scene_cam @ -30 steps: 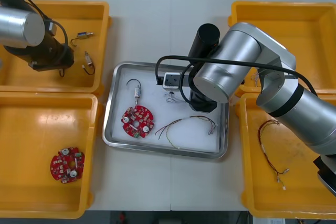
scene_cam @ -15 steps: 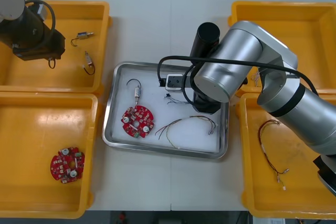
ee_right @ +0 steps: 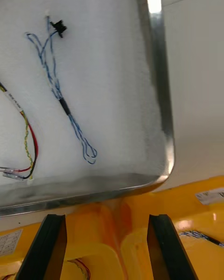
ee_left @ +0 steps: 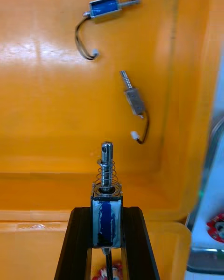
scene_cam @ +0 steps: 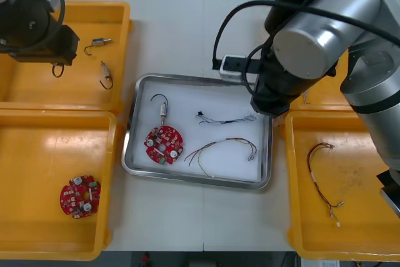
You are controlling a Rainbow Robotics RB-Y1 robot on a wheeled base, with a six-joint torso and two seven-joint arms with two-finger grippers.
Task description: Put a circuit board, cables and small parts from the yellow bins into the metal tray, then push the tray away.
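Observation:
My left gripper (ee_left: 106, 242) is shut on a small metal part (ee_left: 106, 200) with a spring and a blue body, held above the far left yellow bin (ee_left: 42, 121). In the front view the left arm (scene_cam: 31, 26) hangs over that bin. The metal tray (scene_cam: 132, 123) holds a red circuit board (scene_cam: 164, 143), a small metal part (scene_cam: 162, 108), a blue and white cable (scene_cam: 228, 119) and a red and yellow cable (scene_cam: 222, 149). My right gripper (ee_right: 109, 247) is open just past the tray's corner (ee_right: 163, 121), with the blue and white cable (ee_right: 60, 98) lying beyond its fingers.
Two more small metal parts (scene_cam: 100, 42) (scene_cam: 105, 74) lie in the far left bin. A second circuit board (scene_cam: 80, 196) sits in the near left bin (scene_cam: 112, 179). A cable (scene_cam: 322, 179) lies in the near right bin (scene_cam: 294, 217). The right arm (scene_cam: 312, 35) covers part of the far right bin.
My right arm has drawn back off the tray toward the right bins, leaving the blue and white cable on the tray. My left arm has shifted toward the far left corner, part in hand.

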